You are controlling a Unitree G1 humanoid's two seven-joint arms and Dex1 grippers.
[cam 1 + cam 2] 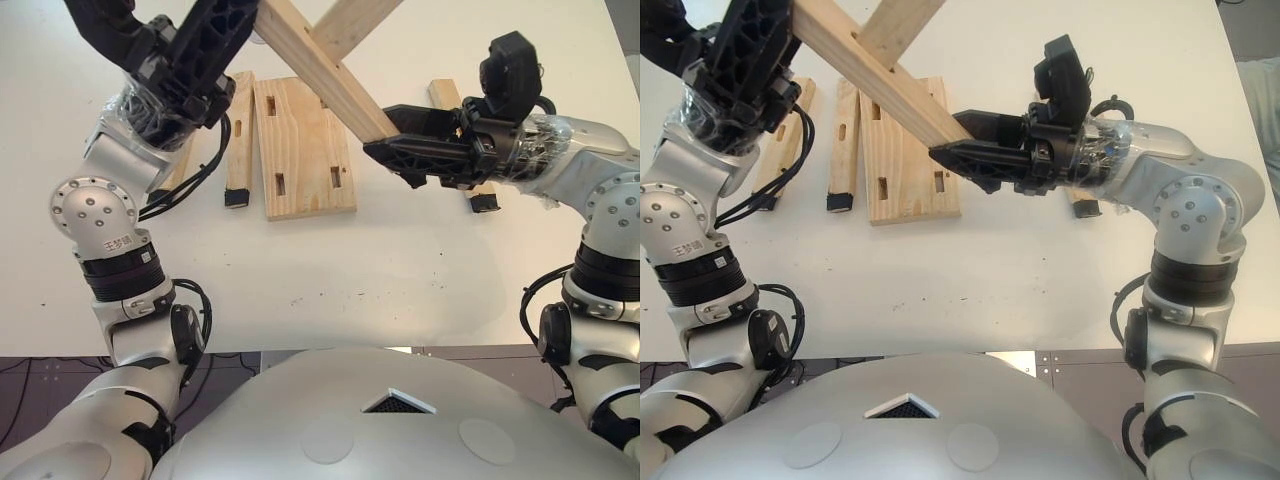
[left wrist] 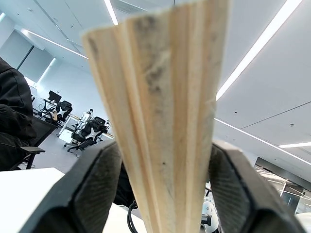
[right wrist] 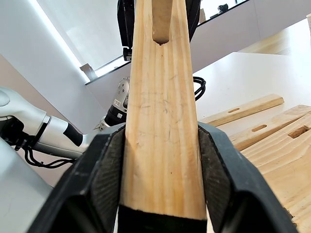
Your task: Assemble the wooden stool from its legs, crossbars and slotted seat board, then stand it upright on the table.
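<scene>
Upper centre of frame, right tool (image 1: pixel 385 135) pinches leg (image 1: pixel 320 65) at its lower end, axis running up-left. Left tool (image 2: pixel 163 184) clamps leg's upper end; crossbar (image 1: pixel 355 20) passes through slot (image 3: pixel 162 38). We'd drive along crossbar axis. Beneath, seat board (image 1: pixel 300 150) lies flat on worktop (image 1: pixel 400 270).

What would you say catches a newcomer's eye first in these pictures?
A slotted wooden leg hangs slantwise above the white table, with the right gripper clamped on its lower end and the left gripper on its upper end. A crossbar crosses it near the top, sitting in its slot. Beneath them, the slotted seat board lies flat on the table.
</scene>
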